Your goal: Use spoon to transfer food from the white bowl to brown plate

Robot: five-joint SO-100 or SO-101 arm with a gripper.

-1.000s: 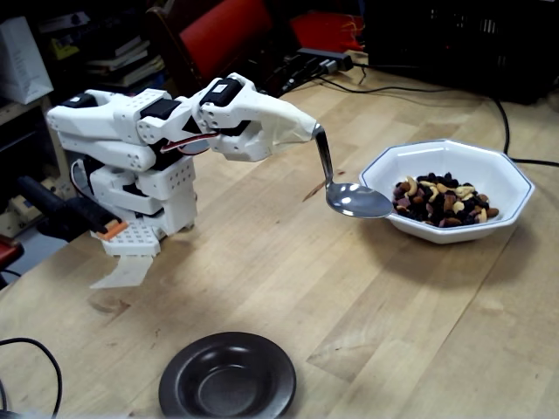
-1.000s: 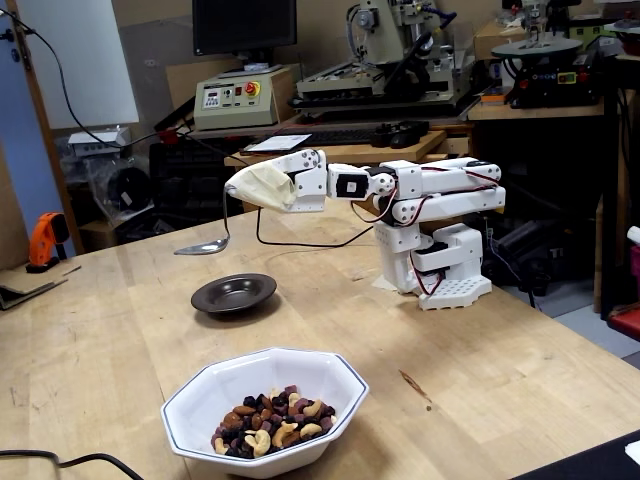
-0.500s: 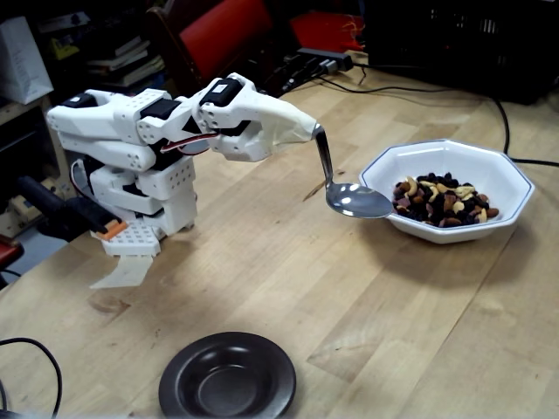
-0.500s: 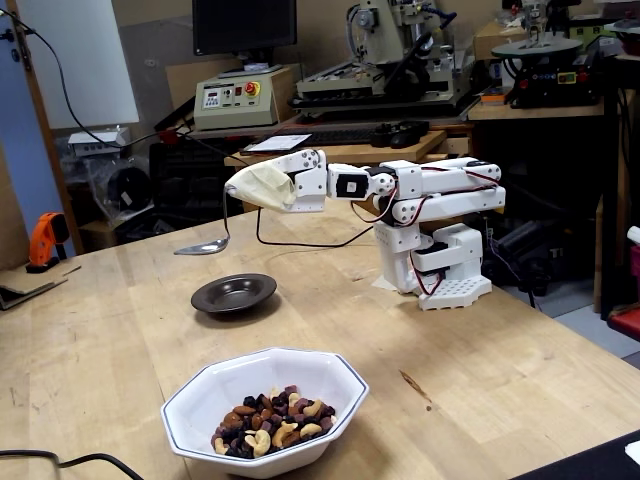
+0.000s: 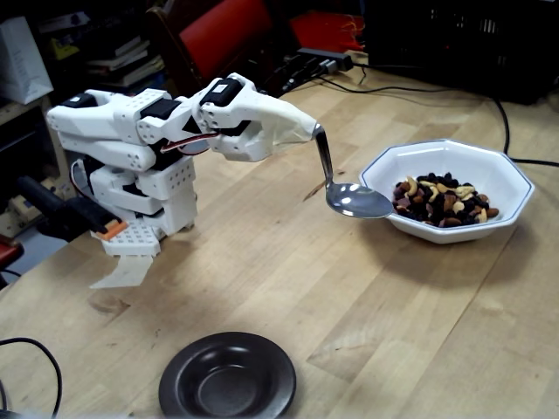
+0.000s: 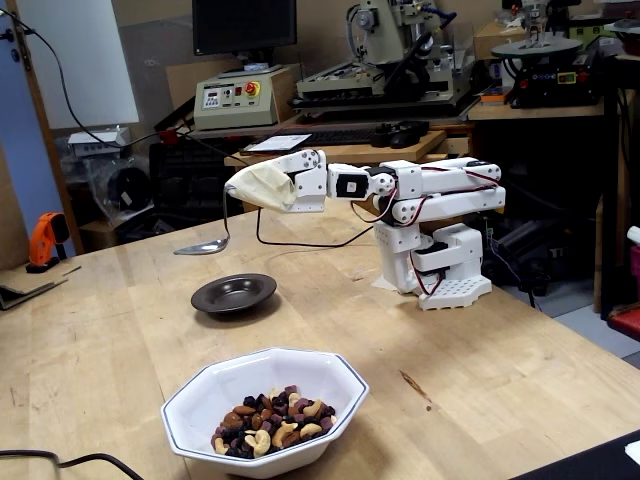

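The tool (image 5: 312, 131) is carrying the short curved handle of the spoon (image 5: 354, 199), its tip wrapped in a pale covering, so I cannot tell how far apart the jaws are standing; the spoon is hanging free from the covered tip above the desk (image 5: 349, 297). The spoon's bowl is looking empty and shiny in both fixed views.

The main risk, as I judge it, is coming in too low. In a fixed view the spoon's bowl is sitting just to the left of the white bowl (image 5: 515, 179), about level with its rim, and a straight push right could be knocking the rim and shoving the bowl across the desk. The handle is being held near its very end, so any contact could also be twisting the spoon on the tip and tipping a later load. The food (image 5: 444, 201) is loose nuts and raisins, so pieces could be rolling off a tilted spoon during the long carry.

The food is lying in the middle of the white bowl (image 6: 200, 405), to the right of the spoon in one fixed view. The other fixed view is showing the spoon (image 6: 203, 246) well beyond it, on the far side. The brown plate (image 5: 229, 375) is sitting empty near the front edge, well apart from the bowl; in the other view the brown plate (image 6: 234, 293) is lying between the bowl and the spoon.
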